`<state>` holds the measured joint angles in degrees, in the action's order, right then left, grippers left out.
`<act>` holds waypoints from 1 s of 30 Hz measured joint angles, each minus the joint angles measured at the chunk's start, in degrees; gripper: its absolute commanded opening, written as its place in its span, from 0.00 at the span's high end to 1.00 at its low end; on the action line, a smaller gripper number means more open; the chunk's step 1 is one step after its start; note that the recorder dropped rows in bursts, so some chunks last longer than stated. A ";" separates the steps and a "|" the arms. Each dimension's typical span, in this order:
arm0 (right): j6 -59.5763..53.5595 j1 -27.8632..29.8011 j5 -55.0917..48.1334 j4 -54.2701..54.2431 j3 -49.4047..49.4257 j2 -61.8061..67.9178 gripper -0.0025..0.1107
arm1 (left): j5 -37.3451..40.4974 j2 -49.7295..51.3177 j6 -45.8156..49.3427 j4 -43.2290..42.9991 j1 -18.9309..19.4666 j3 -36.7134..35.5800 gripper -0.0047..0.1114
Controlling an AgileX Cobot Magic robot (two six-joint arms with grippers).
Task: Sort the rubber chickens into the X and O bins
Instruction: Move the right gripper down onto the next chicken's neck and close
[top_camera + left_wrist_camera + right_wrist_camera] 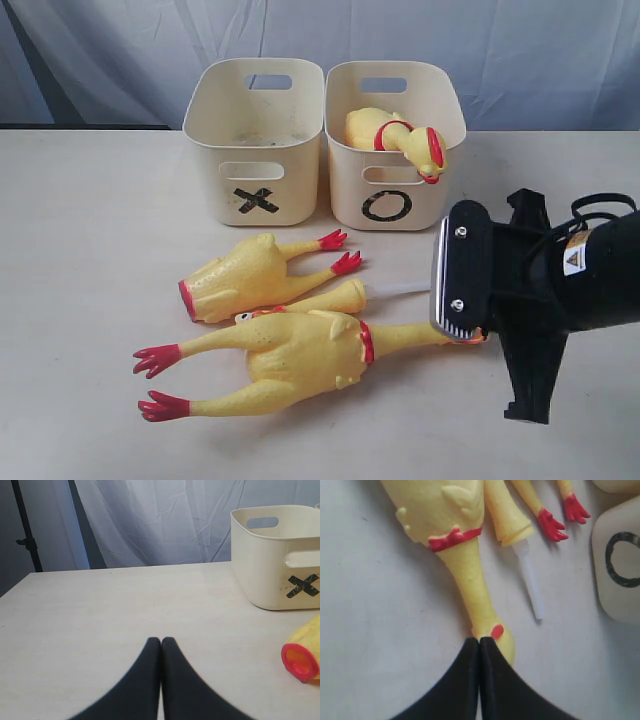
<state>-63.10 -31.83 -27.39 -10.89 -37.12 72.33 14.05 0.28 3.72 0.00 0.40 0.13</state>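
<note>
Soft, even light filled all three views, bright enough to wash the pale table (pixel 80 300) nearly white. Shadows were faint and diffuse: a thin one lay under the whole rubber chicken (pixel 290 360), and a darker one sat in the gap between the X bin (pixel 255 150) and the O bin (pixel 395 160). The exterior view was sharp. In the wrist views, the black fingers (pixel 137 690) of the left gripper (pixel 161 641) and those of the right gripper (pixel 479 641) were blurred at their edges, too near for focus.
</note>
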 measured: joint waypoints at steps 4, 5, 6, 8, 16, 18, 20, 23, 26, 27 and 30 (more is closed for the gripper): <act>-1.18 -0.09 7.67 0.00 1.98 5.13 0.58 | 0.00 0.00 0.00 0.00 0.00 0.00 0.96; -1.27 -0.09 9.00 0.00 1.98 6.87 0.48 | 0.00 0.00 0.00 0.00 0.00 0.00 0.96; -1.41 -0.09 10.58 0.00 1.98 8.39 0.45 | 0.00 0.00 0.00 0.00 0.00 0.00 0.96; -1.41 -0.09 13.77 0.00 1.98 11.14 0.47 | 0.00 0.00 0.00 0.00 0.00 0.00 0.96; -2.78 -0.36 18.77 0.36 1.98 17.91 0.49 | 0.00 0.00 0.00 0.00 0.00 0.00 0.96; -3.37 -0.89 19.22 0.47 1.98 18.70 0.49 | 0.00 0.00 0.00 0.00 0.00 0.00 0.96; -3.74 -1.89 20.14 0.47 1.98 19.69 0.49 | 0.00 0.00 0.00 0.00 0.00 0.00 0.96; -3.98 -3.53 23.03 0.47 1.98 21.10 0.49 | 0.00 0.00 0.00 0.00 0.00 0.00 0.96; -3.98 -4.80 26.40 0.58 1.98 22.42 0.49 | 0.00 0.00 0.00 0.00 0.00 0.00 0.96; -3.98 -5.12 26.97 0.91 1.98 22.93 0.49 | 0.00 0.00 0.00 0.00 0.00 0.00 0.96; -3.98 -5.34 27.81 1.46 1.98 24.33 0.49 | 0.00 0.00 0.00 0.00 0.00 0.00 0.96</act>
<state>-67.08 -37.17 0.41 -9.43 -35.14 96.66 14.05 0.28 3.72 0.00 0.40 0.13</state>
